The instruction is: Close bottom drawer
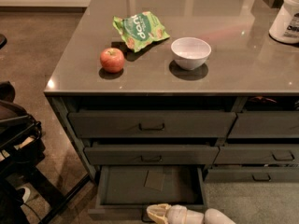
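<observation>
Below the front edge of the tabletop (pixel 233 73), under its left half, the bottom drawer (pixel 124 188) stands pulled well out, lowest of a stack of three. A flat dark card (pixel 154 179) lies on its floor. The top drawer (pixel 152 124) and middle drawer (pixel 151 155) above it sit nearly flush. The gripper (pixel 153 212) is low at the bottom drawer's front lip, about at its middle and pointing left. Its pale fingers (pixel 161 213) are drawn together with nothing between them. On top, a red apple (pixel 112 59) sits near the left edge. A green snack bag (pixel 140 29) lies behind it, and a white bowl (pixel 190 52) stands toward the middle. A white tub (pixel 286 20) stands at the right edge.
</observation>
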`<state>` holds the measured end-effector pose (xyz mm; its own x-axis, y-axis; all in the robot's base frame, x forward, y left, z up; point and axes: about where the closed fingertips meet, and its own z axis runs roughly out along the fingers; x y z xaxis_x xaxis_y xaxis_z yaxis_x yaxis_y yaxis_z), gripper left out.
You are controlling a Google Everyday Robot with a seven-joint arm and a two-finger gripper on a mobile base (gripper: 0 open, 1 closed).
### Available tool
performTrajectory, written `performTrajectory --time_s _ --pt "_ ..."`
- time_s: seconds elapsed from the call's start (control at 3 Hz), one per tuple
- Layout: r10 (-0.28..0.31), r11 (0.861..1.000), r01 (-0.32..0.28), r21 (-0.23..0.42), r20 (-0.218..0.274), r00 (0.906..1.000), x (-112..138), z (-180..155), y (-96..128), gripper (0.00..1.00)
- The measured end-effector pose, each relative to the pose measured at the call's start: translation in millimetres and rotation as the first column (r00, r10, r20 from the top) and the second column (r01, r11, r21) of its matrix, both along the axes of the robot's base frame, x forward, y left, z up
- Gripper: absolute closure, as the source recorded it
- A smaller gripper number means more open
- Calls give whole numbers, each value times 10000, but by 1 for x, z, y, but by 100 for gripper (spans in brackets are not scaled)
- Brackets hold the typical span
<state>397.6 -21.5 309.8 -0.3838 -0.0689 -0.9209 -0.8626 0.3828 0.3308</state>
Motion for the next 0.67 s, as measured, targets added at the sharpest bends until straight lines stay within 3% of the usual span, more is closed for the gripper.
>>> performTrajectory --time_s 0.33,0.67 --pt "-179 9998 179 24 -71 9998 0 -3 -3 100" --pt "-722 9974 721 -23 -448 9964 1 -39 -8 100"
